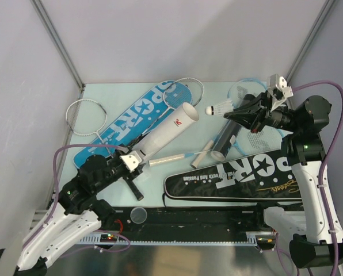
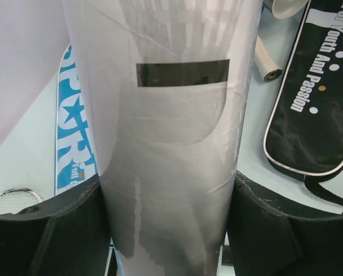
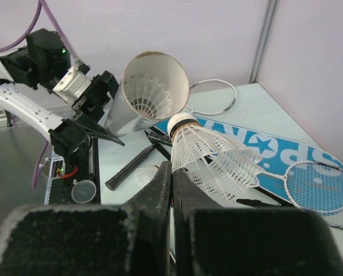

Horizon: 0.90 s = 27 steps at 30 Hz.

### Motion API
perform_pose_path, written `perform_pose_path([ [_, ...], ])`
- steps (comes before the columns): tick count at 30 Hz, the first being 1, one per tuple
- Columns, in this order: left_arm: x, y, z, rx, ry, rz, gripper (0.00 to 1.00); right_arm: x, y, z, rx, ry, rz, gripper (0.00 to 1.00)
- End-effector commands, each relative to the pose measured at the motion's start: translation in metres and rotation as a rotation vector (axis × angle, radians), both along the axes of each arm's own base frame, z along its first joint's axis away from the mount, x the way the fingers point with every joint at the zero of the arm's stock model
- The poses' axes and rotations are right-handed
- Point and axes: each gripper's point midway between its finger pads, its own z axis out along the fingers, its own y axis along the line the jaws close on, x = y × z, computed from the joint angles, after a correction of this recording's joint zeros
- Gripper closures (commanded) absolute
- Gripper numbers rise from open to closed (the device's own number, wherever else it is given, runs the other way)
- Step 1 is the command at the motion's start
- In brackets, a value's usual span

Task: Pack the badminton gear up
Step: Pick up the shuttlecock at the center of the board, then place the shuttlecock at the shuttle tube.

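Two grippers are sharing this step: the left gripper is clamping the white tube, its mouth facing the right gripper, which is pinching a shuttlecock by the skirt, cork leading, just short of that mouth. Feeding it in centred and slowly is looking safest. The tube's base is lying out of sight.

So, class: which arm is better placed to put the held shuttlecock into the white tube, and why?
Right. The right gripper is shut on the shuttlecock, cork end facing the open mouth of the white tube. The left gripper is shut on that tube, so it is not free.
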Motion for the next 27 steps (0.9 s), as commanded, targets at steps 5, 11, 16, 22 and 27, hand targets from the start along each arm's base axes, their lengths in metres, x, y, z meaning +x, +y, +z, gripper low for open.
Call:
perform_pose_path([
  [5, 0.002, 0.008, 0.03, 0.074, -0.096, -0.013, 0.47, -0.027, 0.004, 0.019, -0.018, -0.086, 0.09, 1.0],
  [11, -0.002, 0.004, 0.031, 0.114, -0.121, -0.076, 0.44, -0.035, 0.02, 0.012, -0.039, -0.058, 0.168, 1.0],
  [16, -0.002, 0.002, 0.036, 0.134, -0.144, -0.101, 0.44, -0.04, 0.04, -0.009, -0.118, -0.015, 0.228, 1.0],
  [22, -0.007, -0.002, 0.04, 0.152, -0.187, -0.16, 0.44, -0.047, 0.055, -0.038, -0.286, 0.043, 0.23, 1.0],
  [27, -0.006, -0.002, 0.041, 0.169, -0.203, -0.166, 0.44, -0.052, 0.061, -0.044, -0.324, 0.032, 0.247, 1.0],
])
